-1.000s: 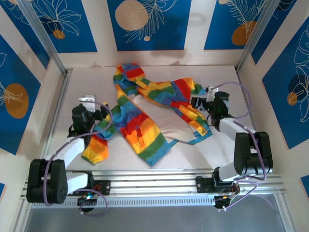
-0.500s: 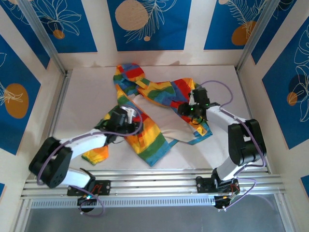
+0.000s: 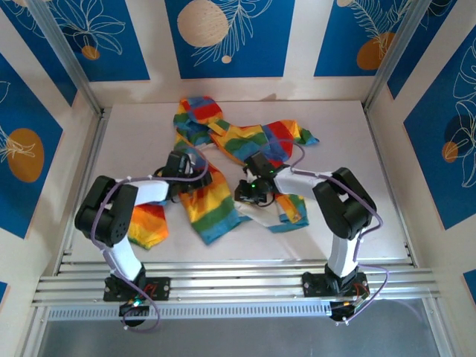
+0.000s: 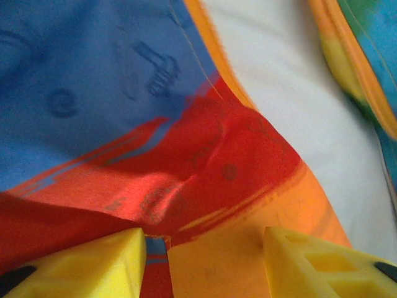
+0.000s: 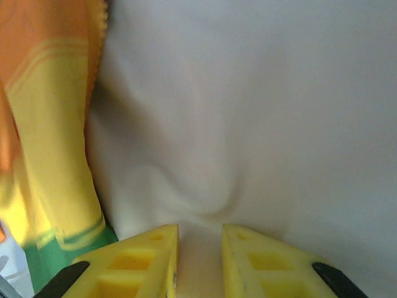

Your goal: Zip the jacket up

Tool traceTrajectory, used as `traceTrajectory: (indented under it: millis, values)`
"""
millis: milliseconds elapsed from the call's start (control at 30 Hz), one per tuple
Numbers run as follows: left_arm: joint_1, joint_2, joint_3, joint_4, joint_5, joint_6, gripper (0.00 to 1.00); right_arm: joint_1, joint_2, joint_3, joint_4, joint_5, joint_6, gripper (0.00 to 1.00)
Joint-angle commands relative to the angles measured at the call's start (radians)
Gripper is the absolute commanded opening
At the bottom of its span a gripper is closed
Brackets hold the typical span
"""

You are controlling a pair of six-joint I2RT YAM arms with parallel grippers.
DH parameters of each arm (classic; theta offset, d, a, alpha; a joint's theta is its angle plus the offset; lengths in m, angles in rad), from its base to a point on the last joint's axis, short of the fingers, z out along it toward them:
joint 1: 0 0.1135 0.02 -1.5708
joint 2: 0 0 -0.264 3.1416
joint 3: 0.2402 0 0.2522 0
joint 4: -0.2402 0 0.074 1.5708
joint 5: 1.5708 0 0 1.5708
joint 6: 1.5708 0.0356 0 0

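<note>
up close, the right gripper [image 5: 198,257] is part open over the jacket [image 3: 223,160] lining, while the left gripper [image 4: 205,261] stands spread over red fabric.

Jacket [image 3: 223,171] mid-table [image 3: 372,163], left hand [image 3: 181,165] on its left panel, right hand [image 3: 251,192] at centre.

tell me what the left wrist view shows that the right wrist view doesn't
Left wrist view alone: the jacket's blue, red and orange outer stripes up close, an orange edge band bordering white lining, and the left gripper's yellow jaws standing well apart over creased red and orange fabric.

Right wrist view alone: mostly white lining, puckered just ahead of the right gripper, whose jaws stand close together with a narrow gap, plus yellow and green stripes at the left edge.

Both: yellow jaws at the bottom of the frame, pressed close to the same striped jacket with its white lining.
</note>
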Motion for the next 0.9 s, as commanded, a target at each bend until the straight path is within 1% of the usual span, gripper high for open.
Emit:
traceTrajectory:
  millis: [0, 133, 233, 333, 433, 467, 533, 567, 667, 767, 833, 867]
  values:
    - [0.076, 0.041, 0.069, -0.19, 0.01, 0.11, 0.53, 0.03, 0.002, 0.062, -0.082, -0.003, 0.007, 0.25]
    - [0.137, 0.027, 0.179, -0.355, -0.002, 0.212, 0.52, 0.058, -0.022, 0.101, -0.077, -0.006, 0.054, 0.26]
    - [0.136, -0.045, 0.234, -0.48, -0.066, 0.284, 0.52, 0.066, -0.044, 0.132, -0.11, 0.011, 0.062, 0.27]
    - [0.098, -0.145, 0.242, -0.595, -0.153, 0.329, 0.49, 0.063, -0.077, 0.144, -0.157, 0.026, 0.049, 0.27]
    - [0.003, -0.245, 0.224, -0.693, -0.263, 0.347, 0.49, 0.051, -0.118, 0.125, -0.201, 0.037, 0.039, 0.27]
    - [-0.045, -0.276, 0.213, -0.715, -0.297, 0.341, 0.49, 0.045, -0.137, 0.111, -0.213, 0.045, 0.039, 0.27]
    - [-0.145, -0.314, 0.196, -0.753, -0.363, 0.303, 0.52, 0.029, -0.174, 0.077, -0.234, 0.059, 0.042, 0.27]
    - [-0.194, -0.328, 0.183, -0.765, -0.379, 0.269, 0.54, 0.02, -0.197, 0.057, -0.246, 0.069, 0.045, 0.26]
    - [-0.32, -0.338, 0.142, -0.745, -0.368, 0.143, 0.62, -0.008, -0.255, -0.005, -0.277, 0.083, 0.056, 0.26]
    - [-0.423, -0.314, 0.093, -0.657, -0.334, 0.045, 0.63, -0.04, -0.306, -0.072, -0.28, 0.054, 0.072, 0.26]
    - [-0.482, -0.277, 0.095, -0.647, -0.358, 0.014, 0.63, -0.06, -0.325, -0.107, -0.28, 0.02, 0.082, 0.25]
    - [-0.508, -0.251, 0.108, -0.67, -0.394, -0.005, 0.64, -0.066, -0.334, -0.122, -0.283, 0.01, 0.086, 0.25]
